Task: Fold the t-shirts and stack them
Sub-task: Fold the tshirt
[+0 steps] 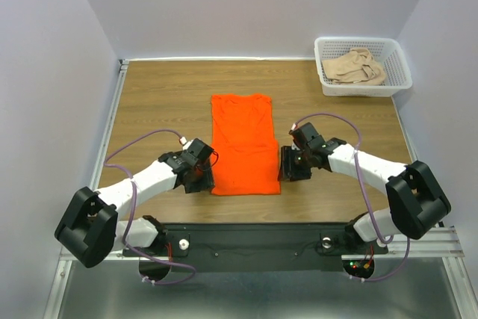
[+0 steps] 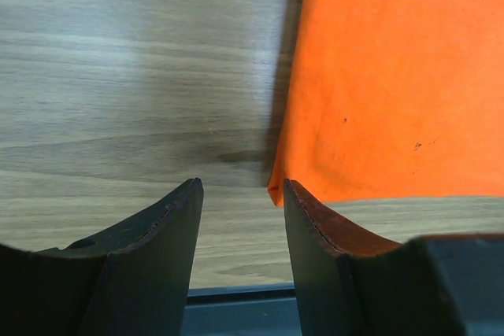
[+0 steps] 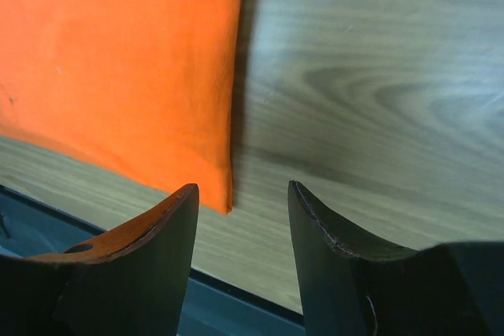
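The orange t-shirt (image 1: 243, 145) lies flat in the table's middle, folded into a long rectangle with its sleeves tucked in. My left gripper (image 1: 210, 178) is open and empty at its near left corner; in the left wrist view (image 2: 239, 186) that corner of the orange shirt (image 2: 394, 76) lies just past the right finger. My right gripper (image 1: 284, 171) is open and empty at the near right corner; the right wrist view (image 3: 241, 191) shows the orange shirt (image 3: 118, 60) beside the left finger. The beige-tan t-shirt (image 1: 357, 67) lies crumpled in the basket.
A white lattice basket (image 1: 364, 87) stands at the table's far right corner. White walls close in the left, far and right sides. A black rail (image 1: 246, 235) runs along the near edge, close behind both grippers.
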{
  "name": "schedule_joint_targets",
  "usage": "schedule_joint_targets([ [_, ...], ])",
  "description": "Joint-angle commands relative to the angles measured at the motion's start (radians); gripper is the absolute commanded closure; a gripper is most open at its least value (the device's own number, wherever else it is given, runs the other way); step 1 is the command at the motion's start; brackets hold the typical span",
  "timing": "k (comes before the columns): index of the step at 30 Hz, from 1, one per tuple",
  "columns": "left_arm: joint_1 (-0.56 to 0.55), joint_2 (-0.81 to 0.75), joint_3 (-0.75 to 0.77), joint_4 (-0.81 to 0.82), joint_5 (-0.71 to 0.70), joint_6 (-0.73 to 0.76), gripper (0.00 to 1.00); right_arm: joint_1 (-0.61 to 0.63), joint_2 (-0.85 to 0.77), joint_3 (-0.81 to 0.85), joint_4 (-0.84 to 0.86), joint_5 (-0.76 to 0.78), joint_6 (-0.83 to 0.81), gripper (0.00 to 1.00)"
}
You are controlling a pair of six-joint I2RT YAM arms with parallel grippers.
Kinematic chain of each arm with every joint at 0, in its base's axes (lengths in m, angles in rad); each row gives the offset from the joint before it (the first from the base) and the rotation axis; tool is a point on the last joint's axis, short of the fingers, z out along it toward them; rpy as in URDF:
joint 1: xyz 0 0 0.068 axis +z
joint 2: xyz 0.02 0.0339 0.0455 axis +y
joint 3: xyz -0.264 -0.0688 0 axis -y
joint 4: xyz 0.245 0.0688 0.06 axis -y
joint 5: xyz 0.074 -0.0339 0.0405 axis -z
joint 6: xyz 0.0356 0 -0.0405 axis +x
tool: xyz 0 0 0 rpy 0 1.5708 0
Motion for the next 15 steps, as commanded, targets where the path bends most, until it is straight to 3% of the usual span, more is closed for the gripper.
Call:
schedule_joint_targets([
  [1, -0.022, 0.005, 0.007, 0.0, 0.007, -0.021, 0.44, 0.046, -0.032, -0.01, -0.007, 0.031, 0.059, 0.45],
  [15, -0.072, 0.06, -0.007, 0.011, -0.002, -0.051, 0.46, 0.126, -0.026, -0.031, -0.008, 0.065, 0.144, 0.46],
])
